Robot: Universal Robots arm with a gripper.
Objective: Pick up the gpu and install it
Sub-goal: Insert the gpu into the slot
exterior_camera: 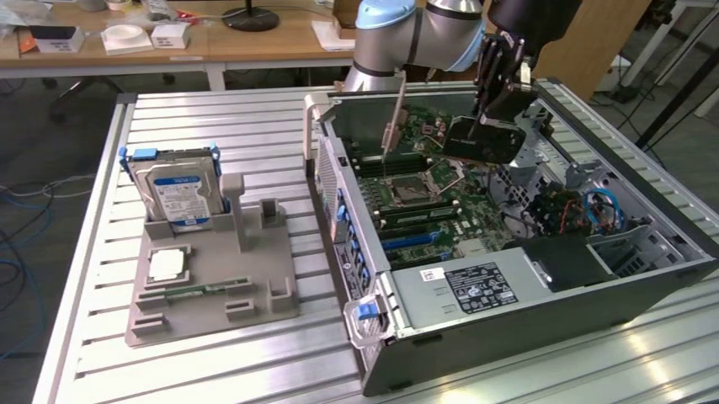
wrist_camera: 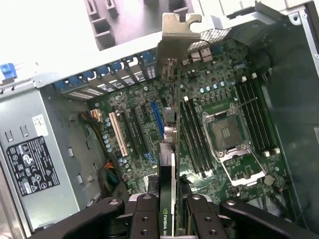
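Slatted metal table (exterior_camera: 202, 118); open case (exterior_camera: 646, 252) was laid on its side by the exterior view's right edge. The gpu (exterior_camera: 486, 139) was pinched edge-on in the gripper (exterior_camera: 496, 108), held over the motherboard (exterior_camera: 416, 198), bracket (wrist_camera: 177, 30) toward the case's rear wall, probably for slot alignment.

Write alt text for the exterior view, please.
The gripper holds the gpu over the motherboard inside an open computer case lying on a slatted metal table. At the exterior view's left, a grey fixture carries an upright hard drive.
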